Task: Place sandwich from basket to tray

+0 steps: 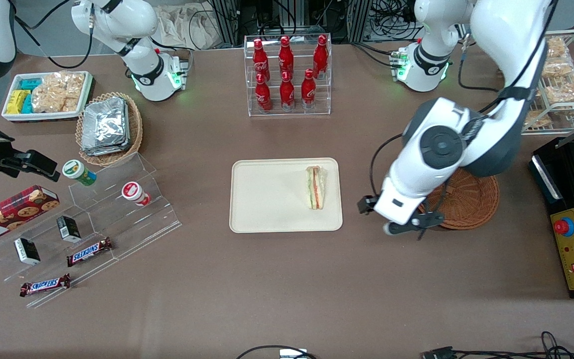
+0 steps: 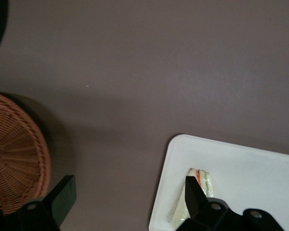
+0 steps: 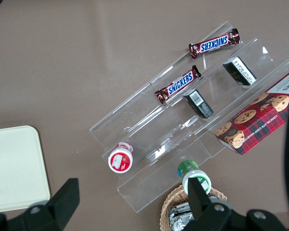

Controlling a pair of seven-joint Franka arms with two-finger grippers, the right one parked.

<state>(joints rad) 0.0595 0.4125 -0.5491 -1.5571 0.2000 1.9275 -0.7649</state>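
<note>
The sandwich, a white-bread wedge with green and red layers, lies on the cream tray near the tray's edge toward the working arm's end. In the left wrist view the sandwich lies on the tray, partly covered by one finger. The reddish-brown wicker basket stands beside the tray, partly hidden by the arm, and what shows of it holds nothing. My gripper hangs open above bare table between tray and basket, nothing between its fingers.
A clear rack of red bottles stands farther from the camera than the tray. A tan basket of foil packets, a white snack bin and acrylic steps with snacks lie toward the parked arm's end. A black control box stands beside the basket.
</note>
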